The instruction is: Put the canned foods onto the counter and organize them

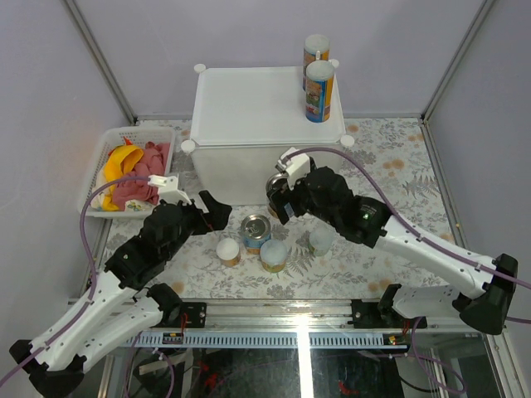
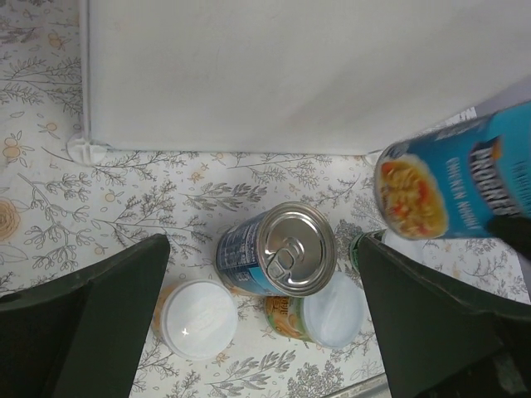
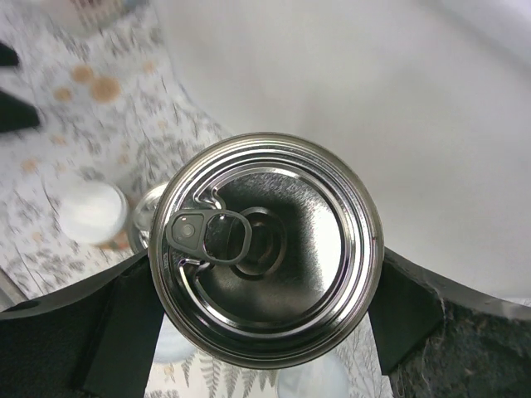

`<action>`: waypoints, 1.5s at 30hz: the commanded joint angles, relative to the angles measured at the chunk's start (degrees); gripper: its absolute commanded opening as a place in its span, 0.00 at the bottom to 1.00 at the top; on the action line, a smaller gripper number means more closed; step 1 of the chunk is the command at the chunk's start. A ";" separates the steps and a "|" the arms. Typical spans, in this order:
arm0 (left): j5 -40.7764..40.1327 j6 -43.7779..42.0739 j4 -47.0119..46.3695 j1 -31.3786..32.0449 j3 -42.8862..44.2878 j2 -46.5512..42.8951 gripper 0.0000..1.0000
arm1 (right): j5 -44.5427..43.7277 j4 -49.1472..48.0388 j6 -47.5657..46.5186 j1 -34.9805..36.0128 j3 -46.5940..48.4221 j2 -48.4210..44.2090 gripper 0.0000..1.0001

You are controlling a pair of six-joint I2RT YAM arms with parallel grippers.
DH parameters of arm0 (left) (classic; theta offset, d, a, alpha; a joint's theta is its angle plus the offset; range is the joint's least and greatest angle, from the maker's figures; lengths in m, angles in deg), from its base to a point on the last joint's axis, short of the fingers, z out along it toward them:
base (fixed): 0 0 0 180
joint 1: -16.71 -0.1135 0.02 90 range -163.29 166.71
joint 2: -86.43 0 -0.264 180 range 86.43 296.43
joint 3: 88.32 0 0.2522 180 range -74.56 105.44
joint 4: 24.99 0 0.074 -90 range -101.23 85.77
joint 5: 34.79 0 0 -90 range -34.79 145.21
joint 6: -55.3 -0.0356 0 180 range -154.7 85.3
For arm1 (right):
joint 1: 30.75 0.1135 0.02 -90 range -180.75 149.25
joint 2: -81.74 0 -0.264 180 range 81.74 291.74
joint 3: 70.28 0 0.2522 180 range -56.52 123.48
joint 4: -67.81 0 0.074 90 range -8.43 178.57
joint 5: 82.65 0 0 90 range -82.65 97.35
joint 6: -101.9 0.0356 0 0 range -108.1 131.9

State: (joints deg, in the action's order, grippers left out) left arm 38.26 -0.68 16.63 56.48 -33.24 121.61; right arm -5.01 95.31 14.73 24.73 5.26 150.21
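Transfer step: your right tool (image 3: 265, 311) grips a blue-labelled steel can (image 3: 265, 240), held off the surface (image 1: 398, 191) just before the counter (image 1: 249, 99). Next, you must clear the rim and set it near the two canisters (image 1: 319, 89). Left tool (image 1: 216, 212) hangs released.

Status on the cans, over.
Right gripper shut on soup can, lifted before counter. Left gripper open above four loose cans. Two canisters on counter.
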 commanded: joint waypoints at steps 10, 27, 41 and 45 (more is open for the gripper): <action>-1.27 -3.98 -5.57 0.21 6.31 3.15 0.94 | 3.43 1.28 -3.55 0.46 34.36 8.13 0.00; -3.29 -9.40 -9.76 0.17 12.31 6.98 0.83 | -0.03 11.32 -7.76 -0.24 67.97 26.49 0.00; -5.04 -17.58 -18.68 0.22 17.13 11.88 0.85 | 4.32 15.71 -1.88 -9.66 79.39 36.53 0.00; -4.03 -20.25 -21.63 0.24 18.36 14.65 0.87 | 5.14 17.30 0.01 -11.22 82.49 38.73 0.00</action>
State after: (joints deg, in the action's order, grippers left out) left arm 34.40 -16.48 2.88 56.48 -17.33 134.28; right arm -1.82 120.56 12.54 14.61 79.77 190.69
